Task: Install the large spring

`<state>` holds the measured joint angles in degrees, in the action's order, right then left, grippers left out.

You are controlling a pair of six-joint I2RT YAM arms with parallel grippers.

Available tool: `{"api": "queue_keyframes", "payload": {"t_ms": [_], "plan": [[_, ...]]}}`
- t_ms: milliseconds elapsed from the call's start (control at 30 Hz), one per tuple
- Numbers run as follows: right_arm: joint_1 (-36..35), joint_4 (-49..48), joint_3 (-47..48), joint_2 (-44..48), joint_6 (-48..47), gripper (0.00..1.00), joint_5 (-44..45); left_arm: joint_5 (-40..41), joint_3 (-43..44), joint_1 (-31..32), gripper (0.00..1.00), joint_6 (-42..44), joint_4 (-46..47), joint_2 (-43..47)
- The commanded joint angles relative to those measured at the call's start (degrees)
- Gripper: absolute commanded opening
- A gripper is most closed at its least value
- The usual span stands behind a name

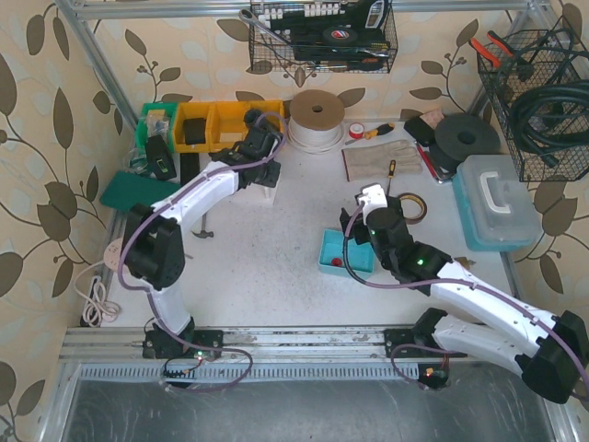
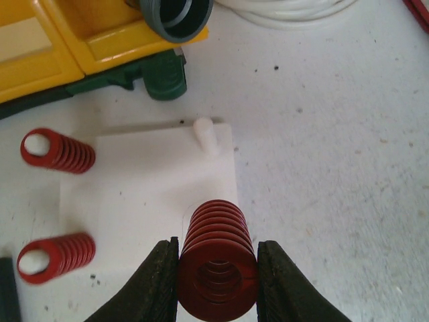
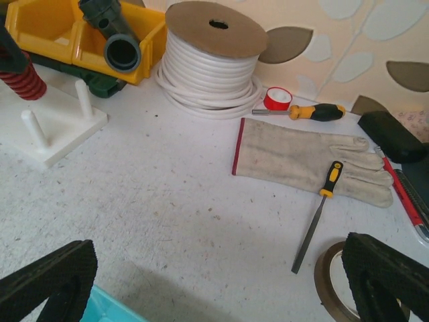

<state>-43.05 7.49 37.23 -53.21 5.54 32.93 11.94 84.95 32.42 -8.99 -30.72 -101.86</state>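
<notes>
Large spring, a ribbed red coil, sits in the left claw.

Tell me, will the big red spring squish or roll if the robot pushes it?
It probably won't squish much: the spring has thick coils and looks unbent between the left gripper's fingers. Being round, it could roll if it lay sideways.
</notes>
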Motion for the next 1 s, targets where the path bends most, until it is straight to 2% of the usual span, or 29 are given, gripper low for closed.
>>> {"api": "queue_keyframes", "payload": {"t_ms": [0,200,967], "plan": [[0.2,-3.5,-0.4,0.3,0.8,0.98,2.8,1.2,7.8,-1.8,0.0,2.0,-0.5,-4.3],[0.2,-3.9,-0.5,-0.2,0.4,0.98,2.7,1.2,13.5,-2.5,0.0,2.6,-1.3,-9.2],[0.2,-5.1,-1.4,0.1,0.0,0.98,3.5,1.0,20.7,-2.7,0.0,4.5,-0.8,-16.4]]}}
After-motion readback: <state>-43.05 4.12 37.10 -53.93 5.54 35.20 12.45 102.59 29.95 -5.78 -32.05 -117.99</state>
